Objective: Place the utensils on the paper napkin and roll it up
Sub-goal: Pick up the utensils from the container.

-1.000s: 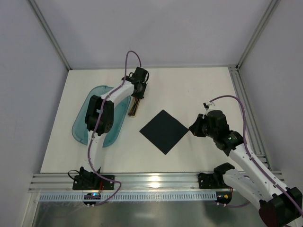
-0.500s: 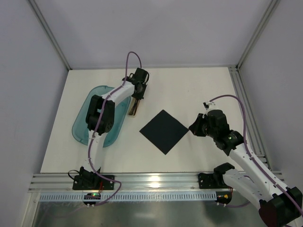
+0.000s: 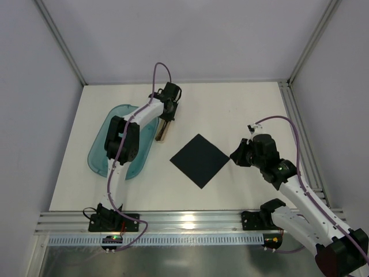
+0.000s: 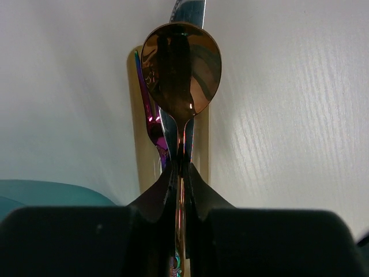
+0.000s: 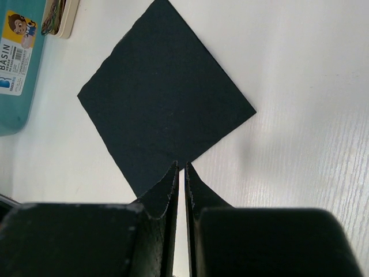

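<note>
Your left gripper pinches the slim neck of a copper-coloured spoon, its black fingers pressed in on either side just below the small oval bowl, which is mirror-bright. The spoon lies atop the other utensils, among them an iridescent purple piece and a steel-grey blade, all resting on a pale cream strip. In the overhead view this cluster sits beyond and to the left of the paper napkin, apart from it. The napkin is a thin, matte, near-black square lying flat like a diamond on the white, faintly grained table. Your right gripper is at the napkin's right corner with its fingers pressed together and nothing between them; they do not touch the paper. A translucent teal tub lies farther left of the napkin.
</note>
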`<move>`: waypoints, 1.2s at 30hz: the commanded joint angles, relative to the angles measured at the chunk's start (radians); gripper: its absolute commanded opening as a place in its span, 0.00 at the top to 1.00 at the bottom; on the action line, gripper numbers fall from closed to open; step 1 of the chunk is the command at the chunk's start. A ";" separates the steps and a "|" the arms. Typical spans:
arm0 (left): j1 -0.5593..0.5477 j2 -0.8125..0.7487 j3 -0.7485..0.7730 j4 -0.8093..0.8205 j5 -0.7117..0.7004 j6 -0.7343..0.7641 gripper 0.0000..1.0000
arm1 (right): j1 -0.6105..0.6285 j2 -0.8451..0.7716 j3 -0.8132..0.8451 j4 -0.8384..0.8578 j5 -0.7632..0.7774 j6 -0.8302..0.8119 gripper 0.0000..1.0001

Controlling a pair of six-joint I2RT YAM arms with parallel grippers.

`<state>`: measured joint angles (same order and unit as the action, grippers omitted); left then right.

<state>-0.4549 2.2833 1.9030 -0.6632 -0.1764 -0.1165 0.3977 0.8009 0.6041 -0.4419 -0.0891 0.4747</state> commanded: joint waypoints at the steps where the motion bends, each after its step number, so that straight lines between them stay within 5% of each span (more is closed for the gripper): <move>1: 0.005 -0.048 0.053 -0.056 -0.023 -0.015 1.00 | 0.004 -0.020 0.034 0.020 0.005 0.002 0.91; 18: -0.005 -0.231 0.022 -0.098 -0.048 -0.066 1.00 | 0.006 -0.061 0.029 -0.017 0.011 0.002 0.91; 27: -0.028 -0.358 -0.061 -0.096 0.086 -0.225 1.00 | 0.006 -0.101 0.042 -0.072 0.042 -0.007 0.91; 36: -0.109 -0.390 -0.202 -0.041 0.046 -0.359 1.00 | 0.006 -0.141 0.062 -0.112 0.038 -0.002 0.91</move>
<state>-0.5190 1.9236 1.7229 -0.7483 -0.1299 -0.3847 0.3977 0.6796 0.6209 -0.5407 -0.0628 0.4759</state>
